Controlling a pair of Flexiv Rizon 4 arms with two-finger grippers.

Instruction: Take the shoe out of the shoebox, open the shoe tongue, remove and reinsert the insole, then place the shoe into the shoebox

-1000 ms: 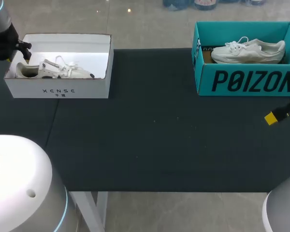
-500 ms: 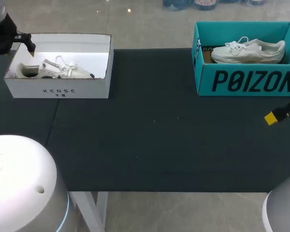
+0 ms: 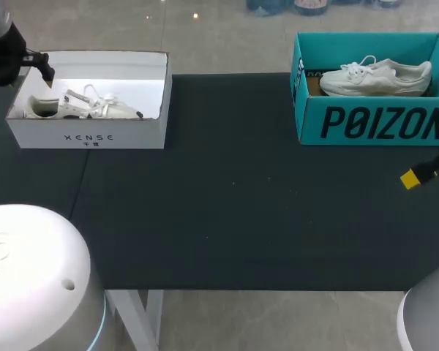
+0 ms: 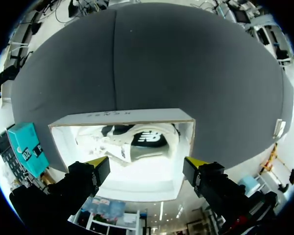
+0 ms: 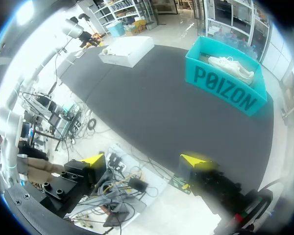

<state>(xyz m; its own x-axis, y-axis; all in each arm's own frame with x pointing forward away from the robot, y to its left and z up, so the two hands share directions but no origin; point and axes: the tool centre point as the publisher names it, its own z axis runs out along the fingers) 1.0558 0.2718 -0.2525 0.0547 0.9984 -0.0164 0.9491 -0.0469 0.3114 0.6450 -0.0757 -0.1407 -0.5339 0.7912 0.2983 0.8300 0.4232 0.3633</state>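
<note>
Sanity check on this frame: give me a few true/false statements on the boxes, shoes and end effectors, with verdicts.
1. The white shoebox holds a sneaker. True.
2. The teal shoebox is empty. False: a white shoe lies in it.
3. The left end effector is shut on the sneaker. False: its fingers are open over the white shoebox, apart from the sneaker.
4. The right end effector is open and holds nothing. True.
5. Neither shoebox has a lid on it. True.
</note>
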